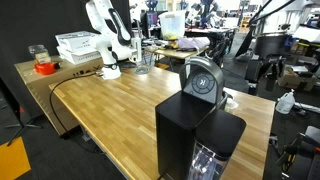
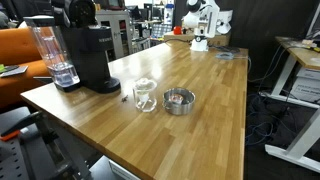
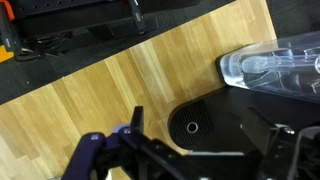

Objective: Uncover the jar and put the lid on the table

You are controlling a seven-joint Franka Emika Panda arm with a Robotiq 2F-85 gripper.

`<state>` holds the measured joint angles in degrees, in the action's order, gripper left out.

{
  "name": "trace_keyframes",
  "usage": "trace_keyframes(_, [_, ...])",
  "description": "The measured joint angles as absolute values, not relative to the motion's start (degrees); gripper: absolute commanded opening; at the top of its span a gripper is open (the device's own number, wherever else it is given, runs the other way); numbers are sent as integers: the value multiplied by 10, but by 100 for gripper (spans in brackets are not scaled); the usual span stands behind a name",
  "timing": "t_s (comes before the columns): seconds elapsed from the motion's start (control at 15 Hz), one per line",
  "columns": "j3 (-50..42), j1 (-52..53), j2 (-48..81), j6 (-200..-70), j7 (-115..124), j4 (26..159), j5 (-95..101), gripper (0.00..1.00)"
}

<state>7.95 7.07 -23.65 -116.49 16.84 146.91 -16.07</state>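
A clear glass jar stands on the light-brown wooden table, just right of a black coffee machine. Its top looks covered by a clear lid. A round metal tin sits beside the jar. In the wrist view my gripper hangs open and empty above the coffee machine's drip tray. Its dark fingers show at the bottom edge. The jar and lid are out of the wrist view. My gripper shows at the right of the first exterior view.
The coffee machine fills the foreground in an exterior view, and its clear water tank shows in the wrist view. A white robot arm stands at the table's far end. White boxes sit on a large cardboard box.
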Motion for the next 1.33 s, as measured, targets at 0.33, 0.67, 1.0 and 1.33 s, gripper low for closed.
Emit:
trace_keyframes(0.33, [79,60,-237,-1168,173,1469,-139,100])
trace_keyframes(0.67, [64,23,-236,-1195,193,1463,-109,100])
trace_keyframes(1.0, [51,2,-235,-1226,220,1462,-109,100])
trace_keyframes(1.33, [53,2,-235,-1227,223,1462,-109,100])
